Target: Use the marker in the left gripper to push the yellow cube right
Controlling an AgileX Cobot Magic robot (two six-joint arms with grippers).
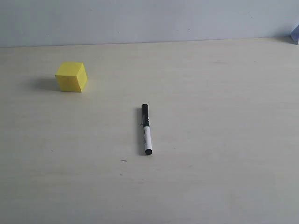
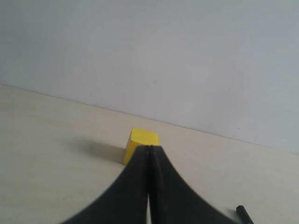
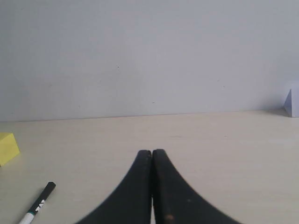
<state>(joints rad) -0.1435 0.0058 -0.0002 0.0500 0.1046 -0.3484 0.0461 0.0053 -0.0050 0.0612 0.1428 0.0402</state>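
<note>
Marker (image 1: 146, 129) lies flat on the pale wooden table (image 1: 224, 140), near the middle of the exterior view. Its black cap points toward the far wall (image 1: 140, 21), and its white printed barrel and black end are nearer the camera. Neither gripper holds it.

The yellow cube (image 1: 71, 77) sits on the table to the left of the marker and farther back, well apart from it, casting a soft shadow to its left.

In the left wrist view, the left gripper (image 2: 149, 148) has its black jaws pressed together with nothing between them. The cube stands beyond the tips, its lower part hidden behind them.

The right gripper (image 3: 152, 151) also has its jaws pressed together and empty. A small pale object (image 1: 295, 33) shows at the table's far right edge, cut off by the frame.
</note>
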